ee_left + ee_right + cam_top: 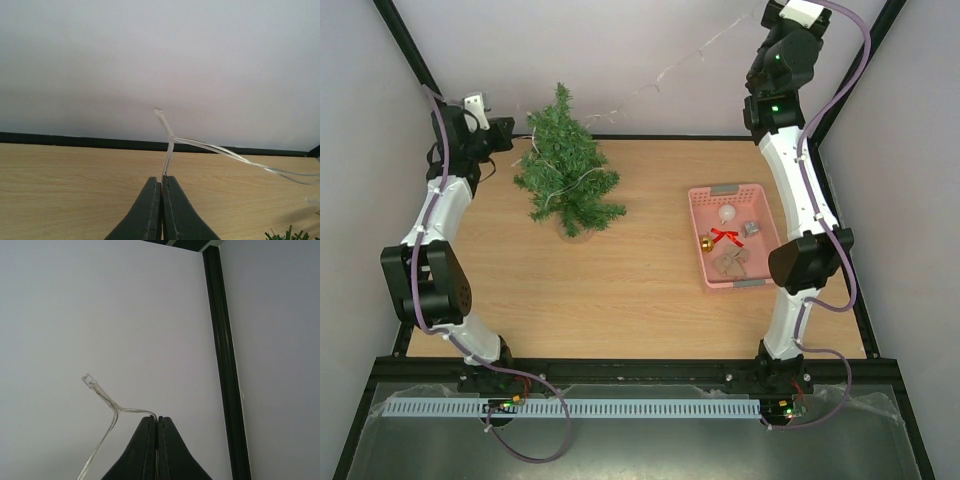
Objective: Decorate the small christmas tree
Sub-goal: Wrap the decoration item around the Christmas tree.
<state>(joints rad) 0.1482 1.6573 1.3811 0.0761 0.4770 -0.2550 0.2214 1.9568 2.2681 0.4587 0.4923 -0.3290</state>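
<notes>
The small christmas tree stands upright at the back left of the wooden table; a tip of it shows in the left wrist view. A clear light string drapes over its branches and rises to the upper right. Just left of the tree, my left gripper is shut on one stretch of the string. My right gripper is raised high at the back right, shut on the string near a small bulb.
A pink basket sits on the right of the table, holding a white bauble, a red bow, a gold bell and a silver gift. Black frame posts line the white walls.
</notes>
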